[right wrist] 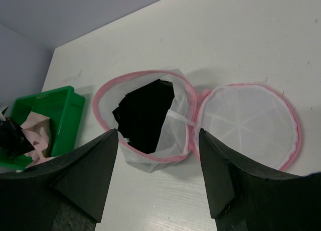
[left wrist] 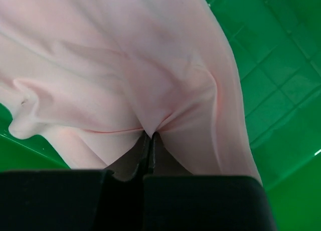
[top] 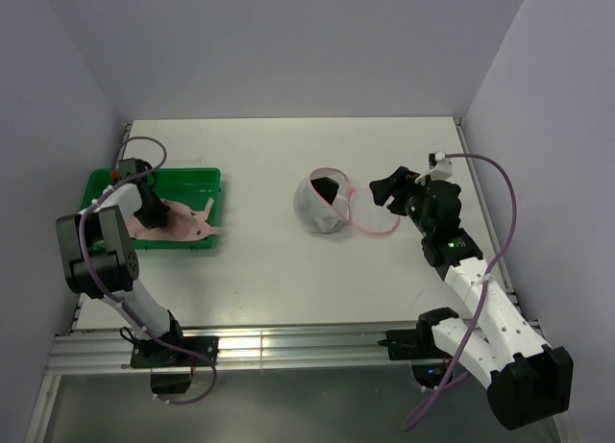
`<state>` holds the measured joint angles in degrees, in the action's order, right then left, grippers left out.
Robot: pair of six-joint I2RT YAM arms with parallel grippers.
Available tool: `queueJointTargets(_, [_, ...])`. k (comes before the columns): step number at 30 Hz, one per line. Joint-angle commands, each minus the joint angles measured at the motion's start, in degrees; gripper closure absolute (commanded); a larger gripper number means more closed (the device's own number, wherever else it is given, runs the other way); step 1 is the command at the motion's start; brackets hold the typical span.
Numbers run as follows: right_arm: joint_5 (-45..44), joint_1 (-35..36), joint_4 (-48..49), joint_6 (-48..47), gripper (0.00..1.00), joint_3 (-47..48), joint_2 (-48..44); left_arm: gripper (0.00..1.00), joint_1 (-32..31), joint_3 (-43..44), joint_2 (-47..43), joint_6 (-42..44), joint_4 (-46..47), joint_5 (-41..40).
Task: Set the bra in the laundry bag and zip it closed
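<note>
The left gripper [left wrist: 150, 141] fills the bottom of its wrist view, black fingers pressed together on a puckered fold of the pink bra [left wrist: 125, 65]. The cloth covers most of that view, so cups and straps cannot be made out. Around it shows the ribbed floor of the green tray [left wrist: 281, 65]. From above, the gripper's own body hides its fingertips, and one end of the bra hangs over the tray's right edge.

The right gripper [right wrist: 158, 133] stands wide apart, nothing between its fingers, hovering just to the right of the laundry bag [right wrist: 170, 141]. The bag lies on its side near the middle of the table, mouth open. Its inside looks black, and what is in there cannot be told. Its round mesh lid [right wrist: 246, 118], edged in pink, lies flat beside it, joined at one point.

The table [top: 269, 280] is plain white, with a metal rail [top: 288, 347] along the near edge. Pale lavender-grey walls [top: 288, 39] close it in on three sides.
</note>
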<state>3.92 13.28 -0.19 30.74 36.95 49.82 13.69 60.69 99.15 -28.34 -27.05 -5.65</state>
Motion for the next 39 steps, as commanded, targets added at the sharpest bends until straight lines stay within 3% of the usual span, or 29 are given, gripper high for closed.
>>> queueJointTargets(1, [-0.1,0.5,2.4,-0.7,0.28,0.0,-1.1,1.0,-0.1,0.8,-4.0,0.0,2.5,0.4])
queueJointTargets(8, [-0.7,0.8,3.3,-0.8,0.28,-0.3,-0.9,1.0,-3.0,6.3,-19.8,-2.0,5.2,7.6])
queueJointTargets(12, [-1.0,0.9,3.1,-0.9,0.28,-0.3,-1.0,1.0,-12.5,15.4,-23.2,0.6,2.1,6.8])
queueJointTargets(17, [-2.6,0.9,2.9,-1.4,0.28,-0.7,-1.6,1.0,-23.0,23.6,-23.4,5.8,-0.7,12.6])
queueJointTargets(22, [-2.7,0.9,2.8,-1.5,0.28,-0.6,-2.1,1.0,-30.0,19.6,-24.4,10.6,-4.1,17.7])
queueJointTargets(28, [-3.3,0.9,2.1,-1.9,0.28,-0.4,-2.4,1.0,-34.5,3.2,-26.5,10.2,-4.1,22.8])
queueJointTargets(30, [-3.6,0.9,2.0,-2.1,0.28,-0.2,-2.2,1.0,-35.7,0.5,-25.9,6.3,-5.9,16.5])
queueJointTargets(31, [-2.8,0.9,1.8,-2.3,0.28,0.1,-1.9,0.95,-35.9,-2.0,-26.5,5.0,-6.4,14.3])
queueJointTargets(32, [-2.3,1.0,1.2,-2.4,0.28,0.2,-1.8,0.82,-36.0,-3.5,-27.2,2.3,-6.4,12.7])
queueJointTargets(33, [-2.1,1.0,1.0,-2.5,0.28,0.6,-2.2,0.44,-36.0,-5.0,-28.0,1.6,-5.0,14.2])
queueJointTargets(35, [-2.7,1.6,0.9,-3.0,0.28,0.6,-3.0,0.09,-36.3,-7.5,-29.9,0.1,-4.7,15.8])
queueJointTargets(39, [-1.4,3.9,0.6,-3.8,0.28,1.8,-2.7,0.09,-36.5,-8.6,-34.6,-1.3,-2.7,18.4])
